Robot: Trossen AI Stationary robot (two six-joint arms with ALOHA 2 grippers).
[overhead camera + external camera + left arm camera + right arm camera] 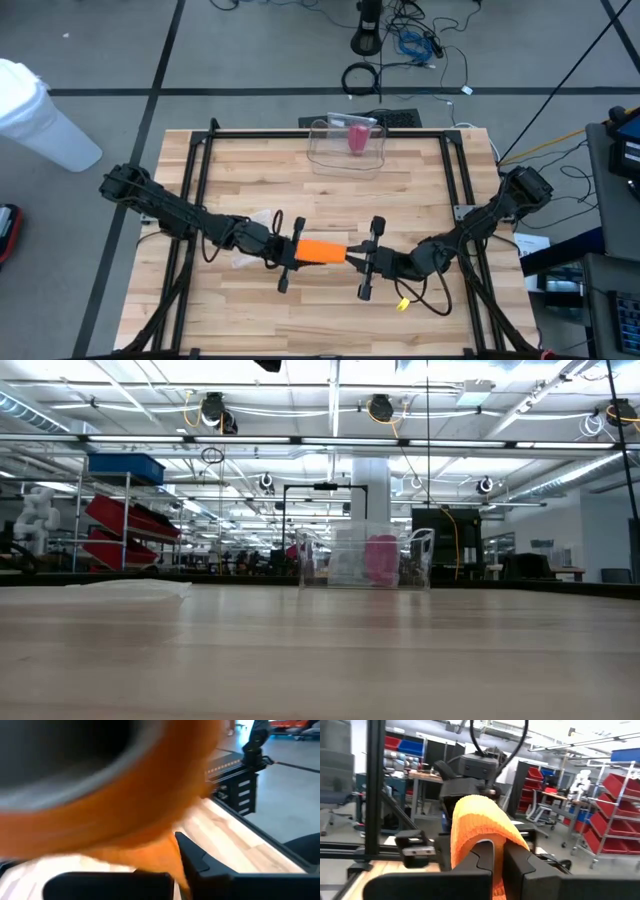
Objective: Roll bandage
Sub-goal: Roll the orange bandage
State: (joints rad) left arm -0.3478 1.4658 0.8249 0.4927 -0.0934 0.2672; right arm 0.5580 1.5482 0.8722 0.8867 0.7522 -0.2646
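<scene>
Left arm: reaches in from the table's left edge toward the middle, high over the wood.
Plastic wrapper (250, 240): a clear crumpled sheet lying on the table under the left arm's forearm, left of centre.
Left gripper (293, 252): clamped on the left end of the orange bandage; in its own wrist view the orange cloth fills most of the frame right against the camera.
Orange bandage (322, 250): held off the table near the middle, slightly toward the near side, stretched level between the two grippers; in the right wrist view it shows as a ribbed orange strip (479, 827) draped over the fingers.
Right gripper (360, 256): closed on the right end of the bandage, its two dark fingers (481, 860) pressed together with the cloth pinched between them.
Right arm: comes in from the table's right edge, bent toward the centre.
Clear container (347, 146): stands at the far edge of the table, centre, with a pink object (357, 137) inside; well apart from both grippers.
Table (400, 190): light wood planks, framed by black rails.
</scene>
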